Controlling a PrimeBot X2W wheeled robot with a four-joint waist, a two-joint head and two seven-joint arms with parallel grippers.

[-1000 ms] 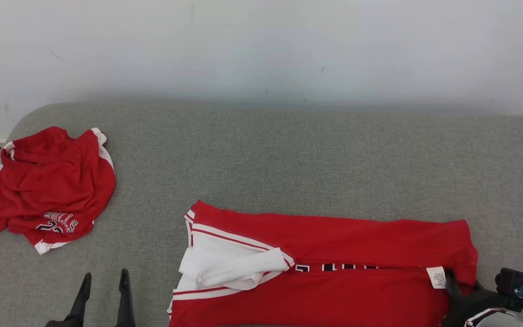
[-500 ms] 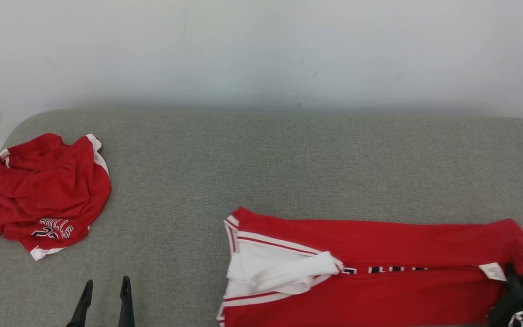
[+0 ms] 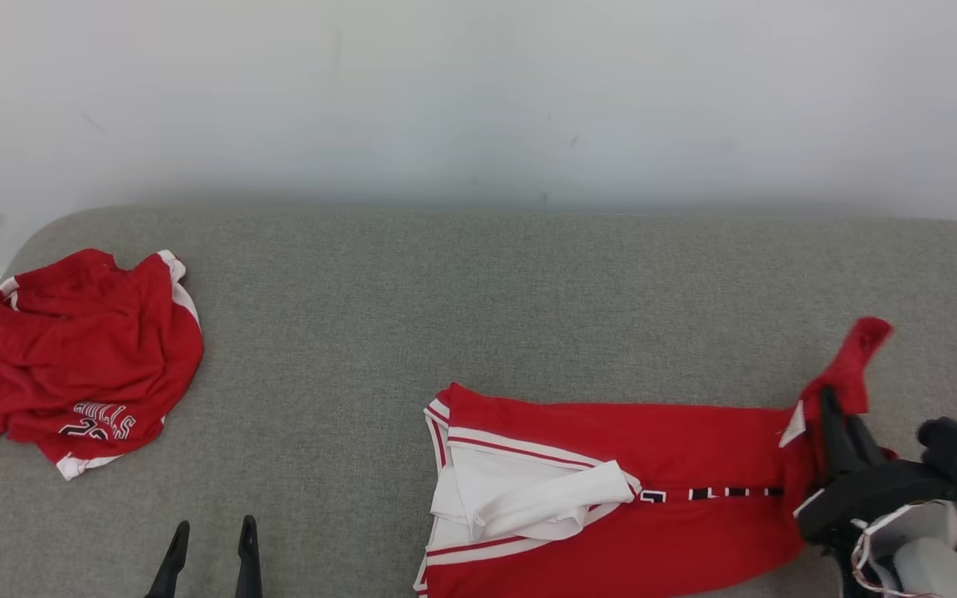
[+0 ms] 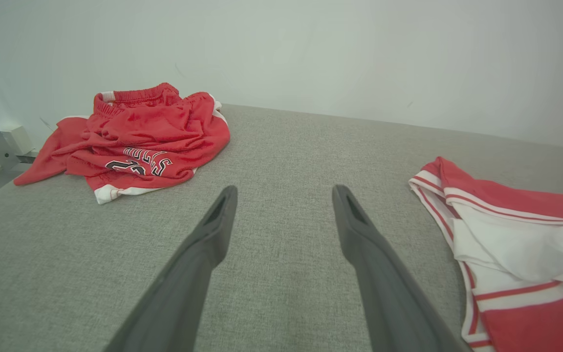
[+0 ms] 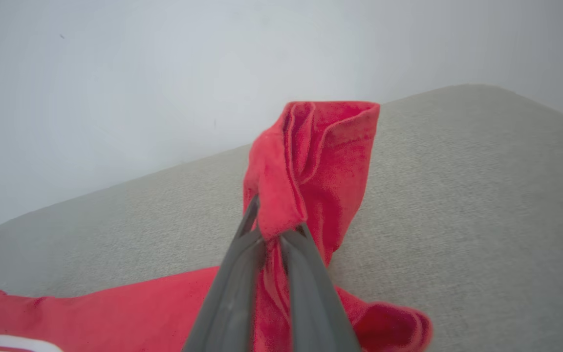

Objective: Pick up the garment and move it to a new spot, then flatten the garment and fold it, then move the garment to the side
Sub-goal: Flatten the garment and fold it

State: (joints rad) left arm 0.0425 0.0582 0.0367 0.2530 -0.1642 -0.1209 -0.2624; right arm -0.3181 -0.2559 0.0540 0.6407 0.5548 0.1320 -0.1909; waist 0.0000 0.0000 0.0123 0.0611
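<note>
Garment (image 3: 611, 507), a red jersey with white trim, lies on a broad grey upholstered surface (image 3: 462, 316) that runs the full width of the head view below a pale wall (image 3: 478, 100). It sits at the lower right of that surface, stretched out sideways, most of it flat. Its right end is raised off the fabric and bunched into an upright red peak, which the right wrist view shows as a folded wad (image 5: 320, 161) standing above the cushion. A white panel (image 3: 528, 498) lies crumpled across the garment's left end, and a line of black lettering (image 3: 711, 493) runs along its middle.

Well apart, at the far left of the surface, a second red garment (image 3: 80, 357) sits in a crumpled heap with lettering showing on it.

The right gripper (image 3: 827, 415) is clenched on the lifted right end of the jersey, its two dark fingers pinching the cloth between them (image 5: 274, 230). The left gripper (image 3: 214, 525) hovers low at the lower left, jaws spread wide and holding nothing (image 4: 285, 190), between the two garments and touching neither.

A small white tag (image 3: 793, 425) shows just beside the pinched cloth.
</note>
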